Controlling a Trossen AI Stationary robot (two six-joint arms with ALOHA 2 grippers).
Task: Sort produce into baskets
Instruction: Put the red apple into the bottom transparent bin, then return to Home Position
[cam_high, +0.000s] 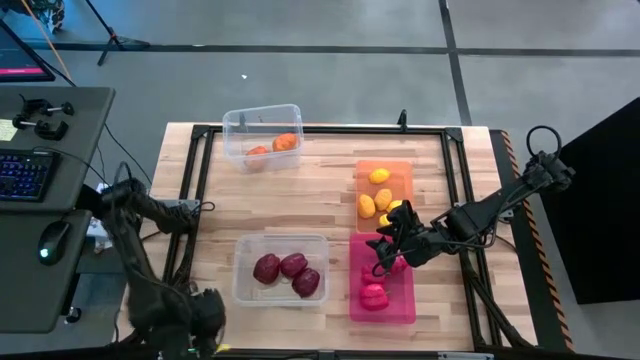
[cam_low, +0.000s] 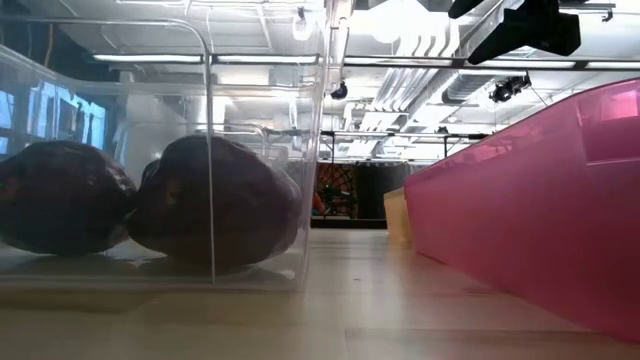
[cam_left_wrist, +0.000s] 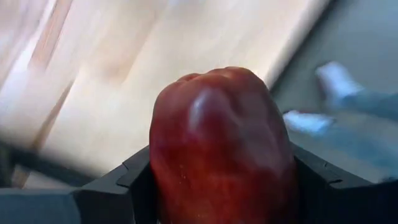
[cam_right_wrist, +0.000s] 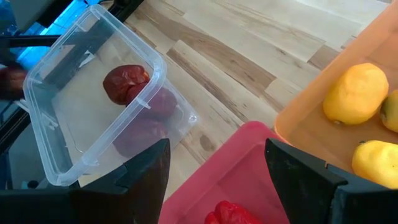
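My left gripper (cam_high: 203, 318) is over the table's near left part, shut on a shiny dark red piece of produce (cam_left_wrist: 221, 149); the piece does not show in the high view. My right gripper (cam_right_wrist: 214, 180) is open and empty, hovering over the pink basket's (cam_high: 405, 300) far end, above pink-red pieces (cam_high: 374, 296). The near clear basket (cam_high: 240, 285) holds three maroon pieces (cam_high: 292, 266). The orange basket (cam_high: 400, 170) holds yellow pieces (cam_high: 368, 205). The far clear basket (cam_high: 235, 125) holds orange pieces (cam_high: 285, 142). My left gripper pinches the dark red piece between its two fingers (cam_left_wrist: 134, 180), which lie against its two opposite sides (cam_left_wrist: 163, 177). The piece fills the gap between them and its rounded end sticks out past the fingers. It is lifted clear, with the wooden table behind it.
A black frame (cam_high: 195, 190) runs around the wooden table top. A desk with keyboard (cam_high: 25, 172) and mouse stands off the left side. Bare wood lies between the baskets at the table's middle (cam_high: 300, 200). In the low view the near clear basket (cam_low: 150, 200) and pink basket (cam_low: 540, 200) stand close.
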